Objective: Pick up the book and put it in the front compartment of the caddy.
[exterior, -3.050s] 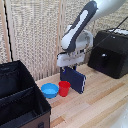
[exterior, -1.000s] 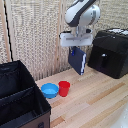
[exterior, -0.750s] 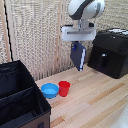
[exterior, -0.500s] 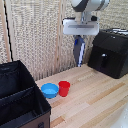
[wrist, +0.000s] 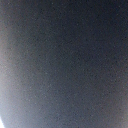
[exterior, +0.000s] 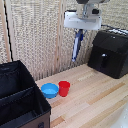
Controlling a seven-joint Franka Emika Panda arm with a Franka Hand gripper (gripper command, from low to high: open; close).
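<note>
The dark navy book (exterior: 77, 45) hangs upright in the air, high above the wooden table, with my gripper (exterior: 79, 31) shut on its upper end. It is well to the exterior view's right of the black fabric caddy (exterior: 20, 102), which sits at the exterior view's lower left with a divider between its two sections. The nearer section (exterior: 17, 111) lies at the frame's lower edge. In the wrist view a dark, blurred surface, the book (wrist: 64, 60), fills the whole picture.
A blue bowl (exterior: 49, 90) and a red cup (exterior: 64, 88) stand side by side on the table (exterior: 95, 100) beside the caddy. A black hard-cased appliance (exterior: 110, 52) sits at the exterior view's right. A woven screen forms the back wall.
The arm has risen steadily with the book, lifting it from table level by the cup to high in the air. Bowl, cup and caddy have not moved.
</note>
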